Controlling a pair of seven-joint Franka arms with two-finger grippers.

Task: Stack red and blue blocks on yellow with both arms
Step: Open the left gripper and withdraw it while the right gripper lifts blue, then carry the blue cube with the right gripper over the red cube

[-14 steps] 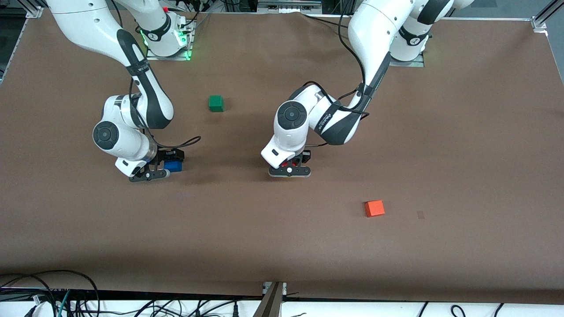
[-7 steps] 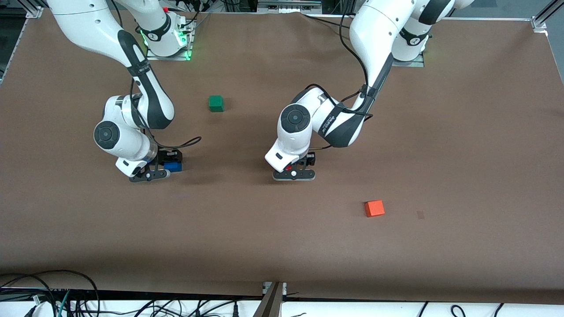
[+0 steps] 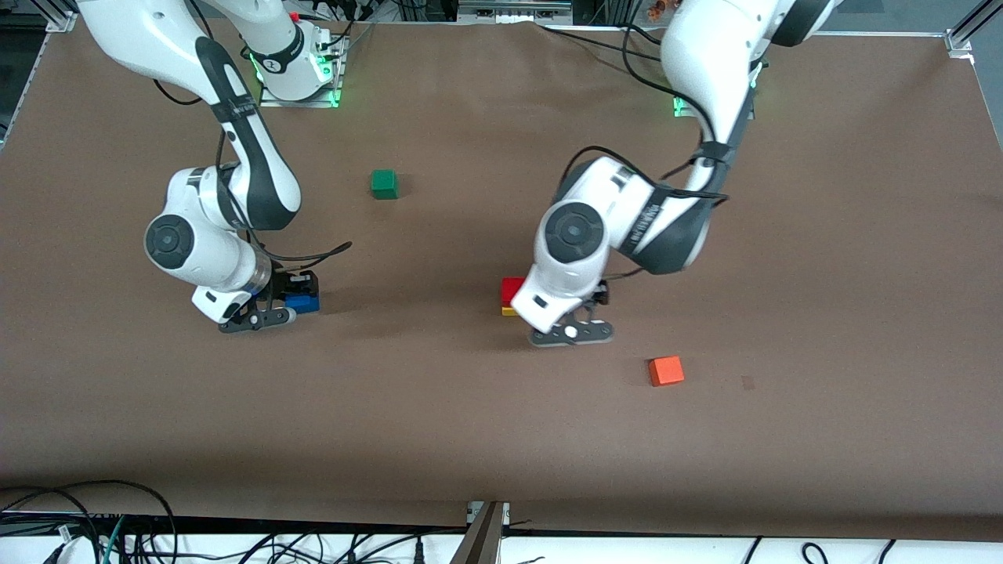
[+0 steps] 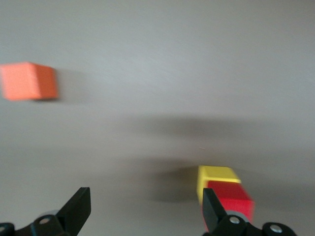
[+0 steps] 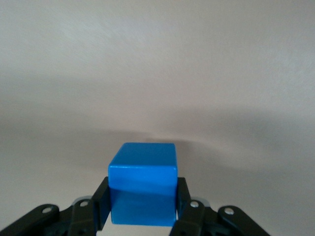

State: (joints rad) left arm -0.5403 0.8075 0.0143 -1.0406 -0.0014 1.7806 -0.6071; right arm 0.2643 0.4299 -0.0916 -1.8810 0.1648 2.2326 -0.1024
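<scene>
Since one second ago: left claw (image 3: 570, 333) released, now wide open, shifted off small matte red cube (image 3: 512, 289), which sits on small bright yellow cube (image 3: 508, 311) mid-table. Right claw (image 3: 257, 319) clamped on small matte blue cube (image 5: 142, 189). Brown paper-covered table (image 3: 823, 258); green cube (image 3: 384, 184), orange cube (image 3: 666, 370) lying apart; cables (image 3: 86, 517) along edge.
</scene>
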